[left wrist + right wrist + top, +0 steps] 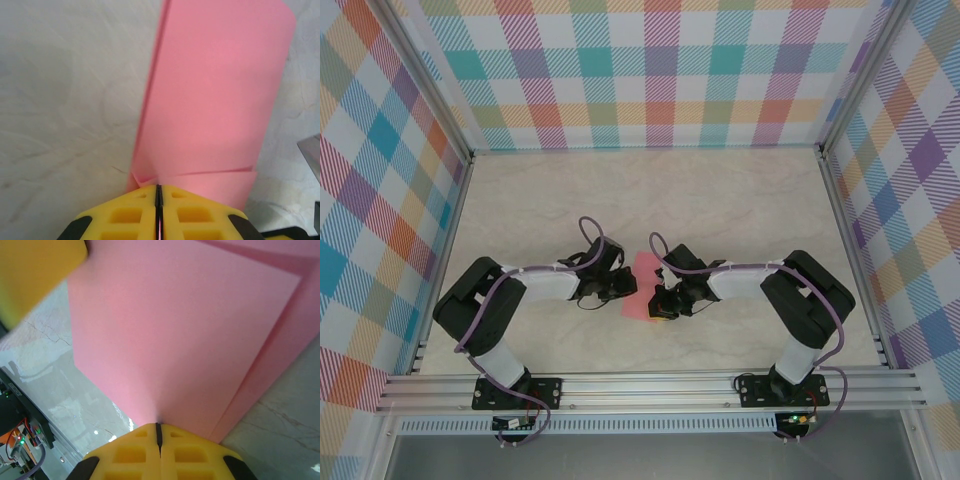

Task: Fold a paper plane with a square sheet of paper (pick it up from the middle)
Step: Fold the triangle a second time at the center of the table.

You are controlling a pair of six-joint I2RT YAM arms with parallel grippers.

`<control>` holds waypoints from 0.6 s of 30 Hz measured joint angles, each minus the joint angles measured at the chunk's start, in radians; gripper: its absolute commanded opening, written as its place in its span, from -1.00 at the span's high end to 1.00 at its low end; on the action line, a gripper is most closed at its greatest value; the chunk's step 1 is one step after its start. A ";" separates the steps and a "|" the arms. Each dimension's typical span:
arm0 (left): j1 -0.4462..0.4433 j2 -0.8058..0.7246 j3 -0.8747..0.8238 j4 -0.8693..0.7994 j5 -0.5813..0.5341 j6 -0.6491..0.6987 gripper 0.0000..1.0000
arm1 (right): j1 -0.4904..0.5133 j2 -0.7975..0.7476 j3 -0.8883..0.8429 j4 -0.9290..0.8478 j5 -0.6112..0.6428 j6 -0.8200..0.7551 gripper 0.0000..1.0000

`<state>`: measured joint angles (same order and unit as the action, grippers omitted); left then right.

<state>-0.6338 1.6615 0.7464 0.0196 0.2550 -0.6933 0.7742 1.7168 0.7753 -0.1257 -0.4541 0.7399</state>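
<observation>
As our left gripper [158, 189] starts to open its yellow jaws at one edge of the thin salmon-pink folded sheet of paper [215, 100], our right gripper [158, 426] is clamped tight on the opposite edge. The sheet spans between them, flaps overlapping, over the middle of the pale marbled tabletop [720, 200].

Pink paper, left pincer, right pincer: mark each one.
pink paper [640, 292], top external view, middle of its flat face.
left pincer [158, 189], left wrist view, seam between the yellow fingertips.
right pincer [158, 426], right wrist view, seam between the yellow fingertips.
</observation>
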 measured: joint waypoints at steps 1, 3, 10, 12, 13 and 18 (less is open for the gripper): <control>0.008 0.002 0.003 -0.003 -0.004 0.000 0.77 | 0.000 0.000 0.000 0.000 0.000 0.000 1.00; 0.020 0.008 0.010 -0.007 -0.002 0.001 0.75 | 0.000 0.000 0.000 0.000 -0.001 -0.004 1.00; 0.040 0.019 0.029 -0.030 0.020 -0.001 0.72 | 0.000 0.001 0.001 -0.001 -0.003 -0.015 1.00; 0.053 0.019 0.036 -0.042 0.010 -0.001 0.71 | 0.000 0.001 0.001 -0.001 -0.003 -0.016 1.00; 0.062 0.019 0.038 -0.046 0.004 -0.001 0.71 | 0.000 0.001 0.001 -0.001 -0.003 -0.016 1.00; 0.086 -0.008 0.038 -0.074 -0.021 -0.001 0.70 | 0.000 0.003 0.005 -0.005 -0.003 -0.019 1.00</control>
<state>-0.5476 1.6535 0.7841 -0.0544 0.2337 -0.6945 0.7742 1.7199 0.7803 -0.1303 -0.4572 0.7212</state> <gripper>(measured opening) 0.149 0.045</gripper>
